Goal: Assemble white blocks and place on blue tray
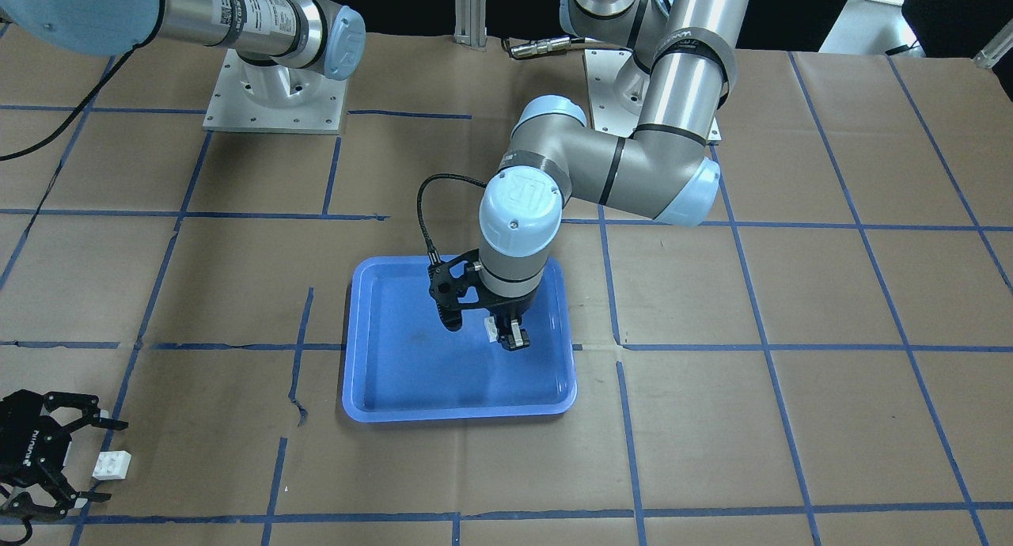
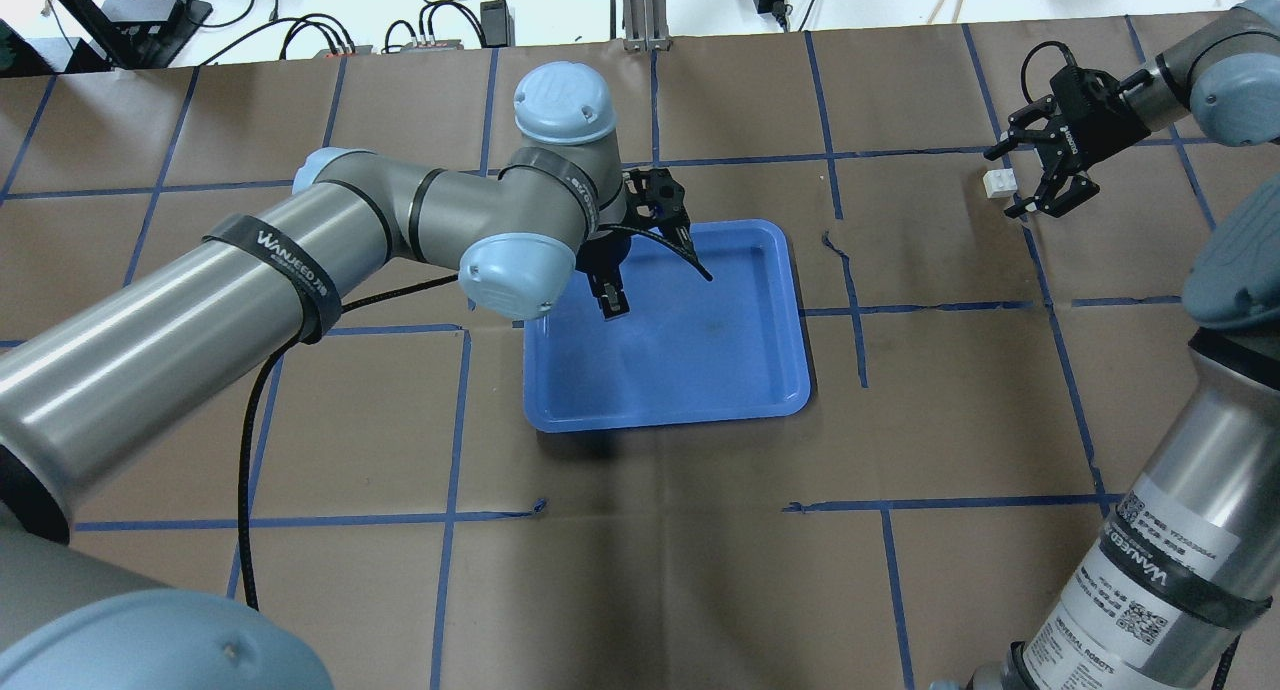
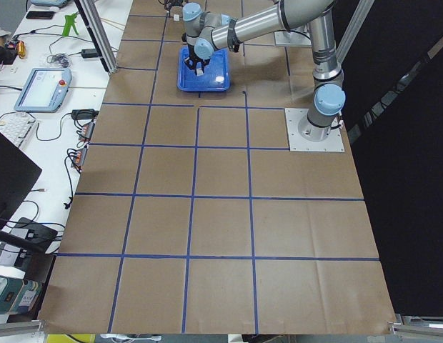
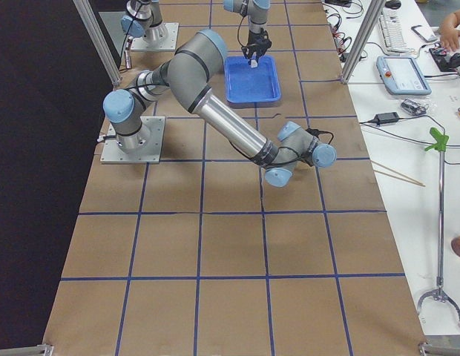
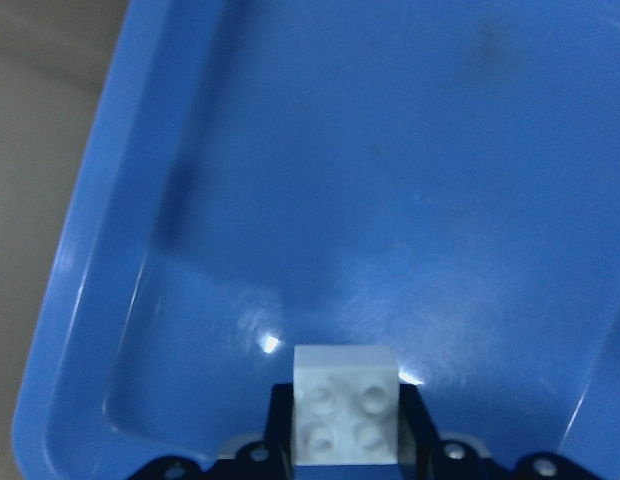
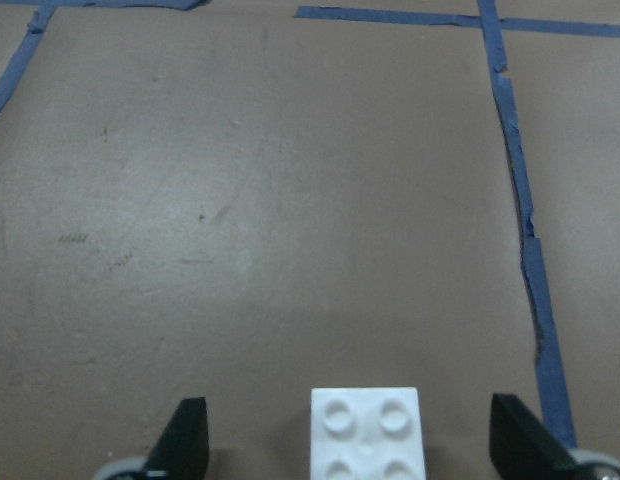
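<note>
Bright, even light comes from overhead, and the shadows are soft. The darkest is a blurred patch on the blue tray (image 2: 760, 370) under my left arm (image 2: 200, 290), whose metal tube carries long white streaks of glare. My left wrist view is hazy, with two small glints on the tray floor; only the white block (image 5: 345, 405) looks crisp. My right wrist view is slightly soft.

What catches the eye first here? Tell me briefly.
The left gripper is over the blue tray at mid-table, shut on a white brick. Far off on the robot's right, the open right gripper straddles a second white brick that lies on the brown paper.
</note>
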Robot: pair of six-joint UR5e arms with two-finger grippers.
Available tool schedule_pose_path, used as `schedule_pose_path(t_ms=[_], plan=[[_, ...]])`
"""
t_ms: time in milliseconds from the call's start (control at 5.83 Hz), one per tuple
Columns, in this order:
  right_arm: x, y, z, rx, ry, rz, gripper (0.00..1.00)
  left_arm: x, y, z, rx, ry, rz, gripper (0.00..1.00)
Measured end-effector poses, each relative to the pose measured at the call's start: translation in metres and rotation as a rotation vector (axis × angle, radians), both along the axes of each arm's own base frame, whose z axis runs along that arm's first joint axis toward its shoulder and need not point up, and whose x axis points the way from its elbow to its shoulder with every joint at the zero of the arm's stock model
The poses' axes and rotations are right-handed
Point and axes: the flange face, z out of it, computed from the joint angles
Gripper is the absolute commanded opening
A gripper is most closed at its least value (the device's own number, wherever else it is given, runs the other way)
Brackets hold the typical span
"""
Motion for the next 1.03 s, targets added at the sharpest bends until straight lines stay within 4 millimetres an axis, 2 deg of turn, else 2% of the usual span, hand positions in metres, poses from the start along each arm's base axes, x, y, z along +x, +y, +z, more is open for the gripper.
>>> schedule_pose_path(t_ms=[171, 343, 514, 686, 857, 1029], plan=[[-0.001, -0.001, 0.002, -0.005, 0.003, -0.002, 0.69, -0.016, 0.005, -0.012, -0.005, 0.003, -0.078, 0.14], [-0.001, -0.001, 0.003, -0.006, 0.004, -0.004, 0.65, -0.026, 0.007, -0.025, -0.009, 0.005, -0.129, 0.16], [-0.001, -0.002, 0.004, -0.008, 0.006, -0.004, 0.58, -0.029, 0.008, -0.036, -0.002, 0.003, -0.147, 0.21], [-0.002, -0.003, 0.005, -0.019, 0.014, -0.005, 0.51, -0.030, 0.009, -0.045, 0.009, -0.001, -0.149, 0.87], [-0.003, -0.005, 0.005, -0.032, 0.025, -0.006, 0.41, -0.029, 0.012, -0.051, 0.019, -0.005, -0.146, 0.94], [-0.003, -0.005, 0.005, -0.037, 0.029, -0.006, 0.32, -0.028, 0.015, -0.055, 0.019, -0.004, -0.145, 0.94]])
